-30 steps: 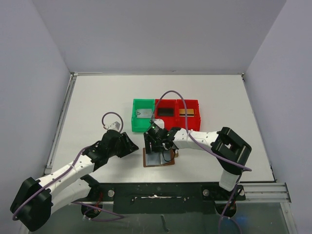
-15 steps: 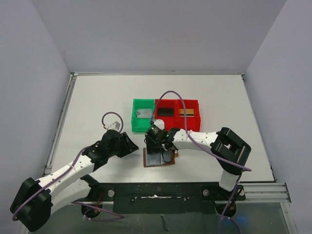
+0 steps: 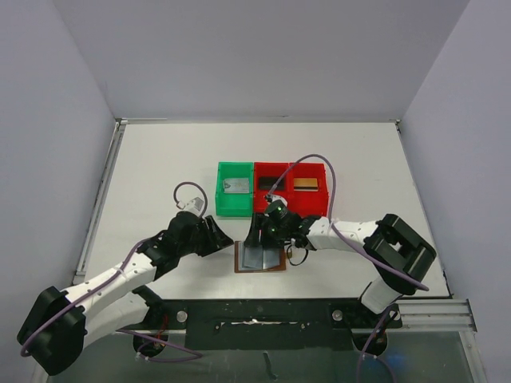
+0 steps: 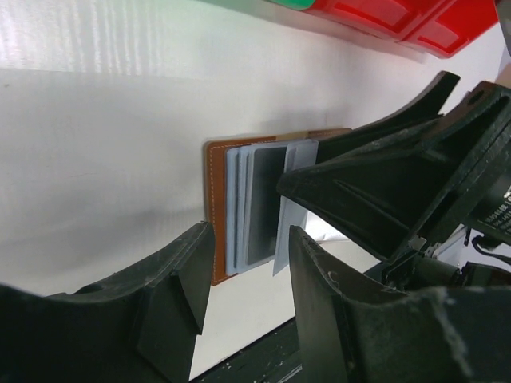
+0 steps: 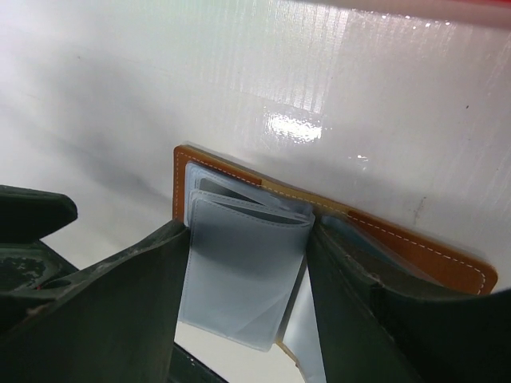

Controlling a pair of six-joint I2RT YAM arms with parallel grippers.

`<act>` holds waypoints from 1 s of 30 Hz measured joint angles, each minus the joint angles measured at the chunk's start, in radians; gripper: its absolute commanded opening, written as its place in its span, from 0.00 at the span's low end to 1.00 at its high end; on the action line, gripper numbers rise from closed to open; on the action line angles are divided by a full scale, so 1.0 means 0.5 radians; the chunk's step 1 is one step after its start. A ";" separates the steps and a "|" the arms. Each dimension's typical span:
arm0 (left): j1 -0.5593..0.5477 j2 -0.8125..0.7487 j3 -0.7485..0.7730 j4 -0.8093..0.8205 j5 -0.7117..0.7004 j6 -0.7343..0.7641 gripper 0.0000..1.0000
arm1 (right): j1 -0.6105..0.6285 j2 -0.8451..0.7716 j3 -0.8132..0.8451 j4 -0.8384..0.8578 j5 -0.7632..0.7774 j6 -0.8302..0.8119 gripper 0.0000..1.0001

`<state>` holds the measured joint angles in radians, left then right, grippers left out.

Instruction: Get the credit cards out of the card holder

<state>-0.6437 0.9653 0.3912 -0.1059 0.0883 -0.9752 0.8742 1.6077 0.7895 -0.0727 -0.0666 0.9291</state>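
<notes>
The card holder lies open on the table, brown leather with pale blue-grey sleeves fanned up. My right gripper is closed on the sleeves and points down at it, a finger on each side of the sleeve stack. In the right wrist view the sleeves look clear and fill the gap of the gripper. My left gripper is open and empty just left of the holder; in its own view it faces the sleeves. A dark shape, perhaps a card, shows in one sleeve.
Three small bins stand behind the holder. The green bin holds a silver-grey card. The two red bins hold a black card and a gold card. The table's front rail is just below the holder.
The right arm swung to the right and its fingers now straddle the lifted sleeves. The left gripper moved a little right, closer to the holder.
</notes>
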 measured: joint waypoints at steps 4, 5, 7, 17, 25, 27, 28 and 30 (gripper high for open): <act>-0.071 0.038 0.000 0.092 0.049 0.021 0.45 | -0.039 -0.026 -0.076 0.118 -0.072 0.047 0.57; -0.100 0.052 0.000 0.126 0.062 0.026 0.45 | -0.047 -0.030 -0.092 0.144 -0.088 0.055 0.57; -0.157 0.091 0.000 0.197 0.098 0.031 0.45 | -0.057 -0.036 -0.114 0.181 -0.108 0.074 0.57; -0.323 0.448 -0.021 0.519 0.197 -0.012 0.42 | -0.063 -0.040 -0.150 0.251 -0.128 0.114 0.56; -0.352 0.684 -0.023 0.753 0.298 -0.063 0.33 | -0.063 -0.051 -0.172 0.284 -0.134 0.118 0.58; -0.360 0.715 -0.023 0.797 0.314 -0.075 0.32 | -0.063 -0.051 -0.172 0.286 -0.137 0.117 0.63; -0.362 0.723 -0.023 0.809 0.319 -0.079 0.32 | -0.063 -0.052 -0.173 0.288 -0.139 0.117 0.65; -0.362 0.730 -0.023 0.823 0.325 -0.086 0.33 | -0.063 -0.053 -0.173 0.291 -0.144 0.120 0.70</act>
<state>-0.8249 1.3304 0.3798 0.3058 0.2508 -1.0183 0.8429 1.5810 0.7029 0.0727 -0.1387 0.9890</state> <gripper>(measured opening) 0.325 0.635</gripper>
